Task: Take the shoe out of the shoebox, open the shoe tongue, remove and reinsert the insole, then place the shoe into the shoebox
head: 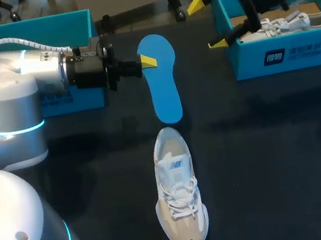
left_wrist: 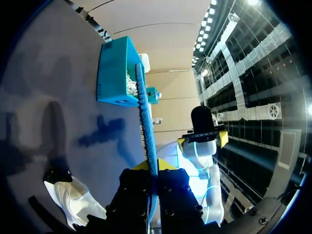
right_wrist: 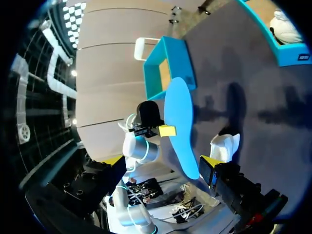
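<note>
The left pincer (head: pixel 148 61) pinches the blue insole (head: pixel 163 85) near its far end. The insole sits just beyond the shoe (head: pixel 177 185), which lies on the dark surface (head: pixel 262 140), and their long axes are nearly in line, so I judge the left arm the nearer for reinsertion. The right pincer (head: pixel 206 23) is spread and empty, well beyond the shoe and to its right, beside a shoebox (head: pixel 285 53). The left wrist view shows the insole (left_wrist: pixel 146 122) edge-on between its fingers, while the right wrist view shows its broad face (right_wrist: pixel 180 126).
</note>
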Action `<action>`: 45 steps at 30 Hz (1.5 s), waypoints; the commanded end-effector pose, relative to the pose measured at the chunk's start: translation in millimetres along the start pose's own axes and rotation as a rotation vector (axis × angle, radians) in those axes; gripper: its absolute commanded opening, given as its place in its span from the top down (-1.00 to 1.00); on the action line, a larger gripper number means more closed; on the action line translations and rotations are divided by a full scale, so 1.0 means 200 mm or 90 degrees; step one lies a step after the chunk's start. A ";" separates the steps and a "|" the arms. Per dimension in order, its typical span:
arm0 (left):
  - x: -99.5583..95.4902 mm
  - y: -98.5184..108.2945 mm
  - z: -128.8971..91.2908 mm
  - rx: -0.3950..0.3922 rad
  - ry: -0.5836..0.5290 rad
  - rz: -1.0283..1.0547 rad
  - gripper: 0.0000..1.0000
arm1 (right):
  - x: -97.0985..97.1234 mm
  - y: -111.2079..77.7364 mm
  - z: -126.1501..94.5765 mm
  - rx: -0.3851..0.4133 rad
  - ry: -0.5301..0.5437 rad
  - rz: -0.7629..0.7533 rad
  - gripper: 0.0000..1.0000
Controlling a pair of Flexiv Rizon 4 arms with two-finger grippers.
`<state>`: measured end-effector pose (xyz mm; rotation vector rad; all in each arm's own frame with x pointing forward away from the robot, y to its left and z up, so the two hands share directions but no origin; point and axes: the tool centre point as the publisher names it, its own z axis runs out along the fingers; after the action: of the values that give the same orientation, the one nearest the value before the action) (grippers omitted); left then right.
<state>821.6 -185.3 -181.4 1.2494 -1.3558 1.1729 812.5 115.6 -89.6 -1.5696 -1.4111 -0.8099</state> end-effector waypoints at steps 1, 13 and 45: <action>0.00 0.00 0.00 0.000 -0.002 0.000 1.00 | 0.05 0.03 -0.03 0.017 -0.131 0.013 -1.00; 0.00 0.00 0.00 0.000 -0.002 0.000 1.00 | 0.13 -0.03 -0.02 -0.004 -0.281 0.073 -1.00; 0.00 0.00 0.00 0.000 -0.002 0.000 1.00 | 0.34 -0.10 0.20 0.002 -0.578 0.095 -1.00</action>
<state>821.9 -185.4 -181.3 1.2496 -1.3550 1.1730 799.1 175.1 -44.7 -2.0652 -1.7577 -0.1210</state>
